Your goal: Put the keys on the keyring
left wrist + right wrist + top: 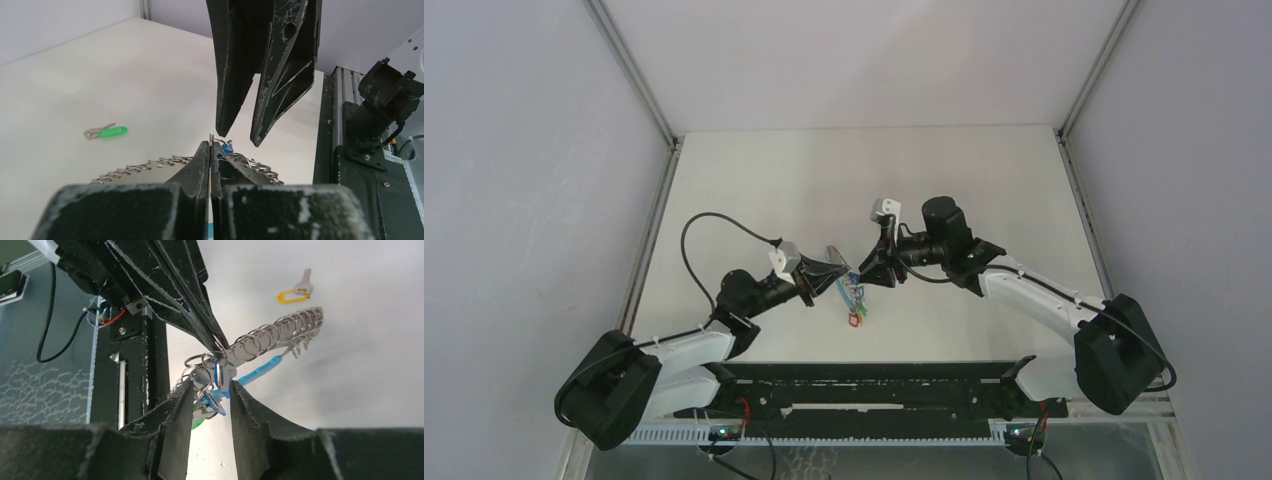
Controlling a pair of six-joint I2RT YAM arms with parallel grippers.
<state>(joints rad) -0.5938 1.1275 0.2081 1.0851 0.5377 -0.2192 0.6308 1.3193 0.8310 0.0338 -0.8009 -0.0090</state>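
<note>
The keyring (848,288) hangs in the air between both arms. Its flat metal plate carries a row of small silver rings (272,335) and a turquoise sleeve (257,371). My left gripper (210,145) is shut on one of the small rings. My right gripper (211,384) faces it, open, its tips either side of a blue-headed key (218,374) that hangs among the small rings. Whether they touch it is unclear. On the table lie a green-headed key (111,132) and a yellow-headed key (291,296). Coloured tags (856,319) dangle below the ring.
A black rail (864,385) runs along the near table edge between the arm bases. The right arm's black base (385,107) stands beside it. Metal frame posts (652,215) and white walls border the table at left, right and back.
</note>
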